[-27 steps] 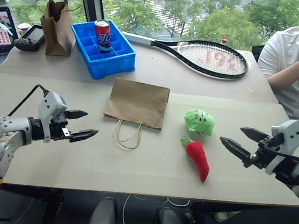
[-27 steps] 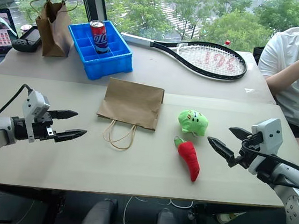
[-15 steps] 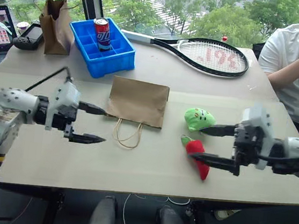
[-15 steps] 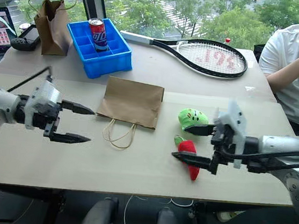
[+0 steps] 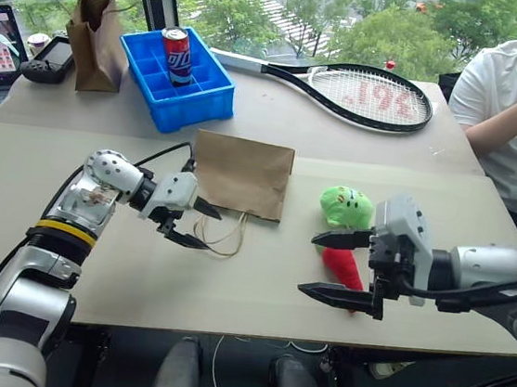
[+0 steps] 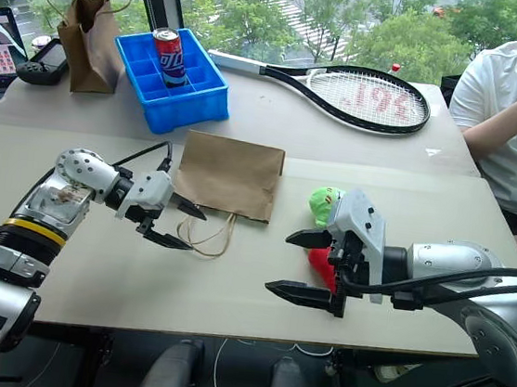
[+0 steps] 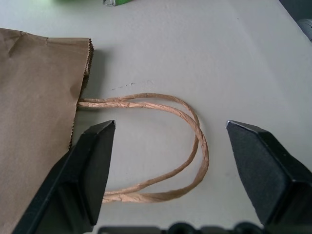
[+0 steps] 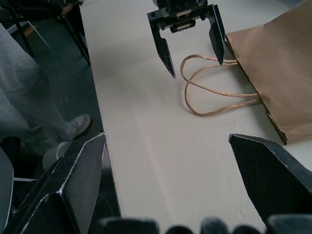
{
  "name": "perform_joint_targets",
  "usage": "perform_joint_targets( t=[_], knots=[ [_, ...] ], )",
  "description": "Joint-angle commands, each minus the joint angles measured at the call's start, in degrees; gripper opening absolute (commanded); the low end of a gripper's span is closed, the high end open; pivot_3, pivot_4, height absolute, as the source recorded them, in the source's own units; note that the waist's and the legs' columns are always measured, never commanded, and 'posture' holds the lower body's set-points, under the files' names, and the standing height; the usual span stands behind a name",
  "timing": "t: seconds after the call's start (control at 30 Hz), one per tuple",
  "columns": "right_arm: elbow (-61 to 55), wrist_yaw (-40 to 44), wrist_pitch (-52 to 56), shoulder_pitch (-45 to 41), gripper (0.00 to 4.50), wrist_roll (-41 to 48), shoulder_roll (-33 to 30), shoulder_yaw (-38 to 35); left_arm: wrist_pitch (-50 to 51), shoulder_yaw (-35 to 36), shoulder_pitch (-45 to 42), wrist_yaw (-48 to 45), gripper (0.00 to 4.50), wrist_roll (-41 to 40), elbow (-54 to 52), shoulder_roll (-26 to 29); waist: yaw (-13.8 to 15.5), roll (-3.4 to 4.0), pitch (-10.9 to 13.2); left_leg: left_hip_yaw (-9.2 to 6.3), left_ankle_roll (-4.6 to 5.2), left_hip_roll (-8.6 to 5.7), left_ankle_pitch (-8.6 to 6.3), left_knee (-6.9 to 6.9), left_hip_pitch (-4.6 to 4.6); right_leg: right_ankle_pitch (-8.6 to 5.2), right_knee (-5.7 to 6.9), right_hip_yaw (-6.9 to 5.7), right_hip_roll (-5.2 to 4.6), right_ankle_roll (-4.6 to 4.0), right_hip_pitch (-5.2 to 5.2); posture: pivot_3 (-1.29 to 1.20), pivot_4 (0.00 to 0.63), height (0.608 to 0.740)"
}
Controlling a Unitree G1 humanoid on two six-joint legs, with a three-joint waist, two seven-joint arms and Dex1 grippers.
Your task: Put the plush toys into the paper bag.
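The paper bag (image 5: 240,175) lies flat at centre frame, so I have the left gripper (image 5: 200,228), parted and empty, at its twine handles (image 7: 161,146). Right of centre, my right gripper (image 5: 336,268) gapes wide over the red chili (image 5: 347,267); the green toy (image 5: 347,206) sits just above.

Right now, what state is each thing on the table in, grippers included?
paper bag: lying flat, mouth shut, twine handles loose on the table.
green plush toy: on the table, not held.
red chili toy: lying on the table, below the raised right gripper, not gripped.
left gripper: open, over the handles.
right gripper: open wide.
darker paper bag: upright, mouth open.
soda can: upright in the blue tray.
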Motion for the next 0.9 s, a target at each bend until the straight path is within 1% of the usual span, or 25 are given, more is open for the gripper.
perform_joint_targets(
  t=[0.03, 0.07, 0.13, 0.17, 0.2, 0.33, 0.4, 0.53, 0.67, 0.77, 0.83, 0.87, 0.9],
  knots=[
    [-1.8, -1.6, 0.1, 0.9, 4.5, 1.5, -0.3, -3.1, -4.3, -1.5, -2.5, -1.3, 2.02, 0.1, 3.2, -0.1, 0.0, 0.0, 0.0, -0.02, 0.0, 0.0, 0.0, 0.0, 0.0, 0.0, 0.03, 0.0, 0.0, 0.01, 0.0, 0.0, 0.15, 0.74],
    [-1.8, -1.8, -0.1, 1.4, 4.5, 1.3, -0.4, -3.1, -4.8, -1.8, -3.1, -1.3, 1.69, -0.2, 4.1, -0.3, 0.1, 0.0, 0.0, -0.03, 0.0, 0.0, 0.0, 0.01, 0.0, 0.0, 0.06, -0.01, 0.0, 0.02, 0.0, 0.0, 0.15, 0.74],
    [-2.0, -2.3, -0.4, 2.0, 4.5, 1.3, -0.4, -3.2, -5.5, -2.4, -4.0, -1.3, 0.79, -1.0, 5.2, -0.3, 0.2, -0.01, 0.0, -0.04, 0.01, -0.01, 0.01, 0.08, 0.0, 0.0, 0.08, -0.01, 0.0, 0.01, 0.01, 0.0, 0.15, 0.74],
    [-2.1, -2.6, -0.5, 2.2, 4.5, 1.3, -0.4, -3.2, -5.6, -2.7, -4.3, -1.3, 0.56, -1.4, 5.6, -0.2, 0.3, -0.01, 0.0, -0.04, 0.01, -0.01, 0.01, 0.1, -0.01, 0.0, 0.09, -0.01, 0.0, 0.02, 0.02, 0.0, 0.15, 0.74],
    [-2.0, -2.8, -0.6, 2.4, 4.5, 1.2, -0.2, -3.2, -5.3, -2.9, -4.6, -1.3, 0.04, -2.2, 5.5, 0.1, 0.4, -0.01, 0.0, -0.04, 0.01, -0.01, 0.01, 0.12, -0.01, -0.02, 0.1, -0.01, -0.01, -0.01, 0.04, 0.0, 0.15, 0.74],
    [-1.7, -3.1, -1.1, 2.6, 4.5, 0.8, 0.1, -2.9, -0.3, -3.0, -5.1, -1.3, 0.01, -7.1, 2.6, 1.8, 0.4, -0.01, 0.0, -0.05, 0.01, -0.02, 0.01, 0.25, 0.0, -0.06, 0.34, 0.0, -0.01, 0.03, 0.01, 0.0, 0.15, 0.74],
    [-1.2, -3.0, -1.5, 2.6, 4.5, 0.1, 0.3, -2.6, 7.2, -0.8, -5.6, -1.3, 0.01, -11.3, -1.3, 2.6, 0.3, -0.01, 0.0, -0.09, 0.01, -0.01, 0.01, 0.26, 0.01, -0.09, 0.45, -0.01, 0.0, 0.04, -0.02, 0.0, 0.15, 0.74],
    [-0.6, -3.0, -2.9, 2.2, 4.5, -2.0, 1.1, -1.3, 24.8, 4.3, -6.4, 0.4, 0.01, -17.1, -10.0, 3.2, 0.2, -0.01, 0.0, -0.16, 0.02, -0.01, 0.02, 0.29, 0.02, -0.13, 0.54, -0.03, 0.02, -0.02, -0.01, 0.0, 0.15, 0.74],
    [-0.2, -4.7, -4.0, 2.4, 4.5, -5.2, 4.2, 1.8, 44.1, 5.8, -6.9, 8.2, 0.01, -19.6, -23.5, 5.0, 0.0, -0.01, 0.0, -0.24, 0.02, -0.03, 0.02, 0.31, 0.03, -0.15, 0.59, -0.03, 0.04, 0.2, 0.02, 0.0, 0.15, 0.74],
    [0.5, -7.5, -5.2, 1.9, 4.5, -8.9, 7.8, 5.2, 61.0, 8.5, -9.7, 15.7, 0.01, -25.0, -30.0, 3.6, -0.1, -0.01, 0.0, -0.34, 0.02, -0.07, 0.03, 0.31, 0.03, -0.18, 0.68, -0.03, 0.08, 0.25, 0.04, 0.0, 0.15, 0.74],
    [2.3, -11.9, -7.4, 1.1, 3.98, -14.5, 11.6, 8.0, 67.6, 9.8, -11.1, 19.2, 0.0, -27.3, -32.3, 2.6, -0.1, -0.01, 0.0, -0.45, 0.02, -0.06, 0.04, 0.34, 0.02, -0.32, 0.72, -0.03, 0.16, 0.46, 0.04, 0.0, 0.15, 0.74],
    [3.0, -13.3, -8.0, 0.8, 3.79, -16.3, 13.2, 9.0, 70.0, 10.4, -11.5, 20.6, 0.0, -28.2, -33.1, 2.0, -0.2, -0.01, 0.0, -0.48, 0.03, -0.07, 0.05, 0.34, 0.03, -0.34, 0.72, -0.02, 0.18, 0.48, 0.04, 0.0, 0.15, 0.74],
    [3.6, -14.1, -8.5, 0.7, 3.5, -17.7, 14.7, 10.1, 72.0, 11.1, -12.0, 22.0, 0.0, -29.0, -33.6, 1.4, -0.3, -0.01, 0.0, -0.52, 0.04, -0.06, 0.06, 0.34, 0.04, -0.34, 0.75, -0.02, 0.23, 0.49, 0.05, 0.0, 0.15, 0.74]
  ],
)
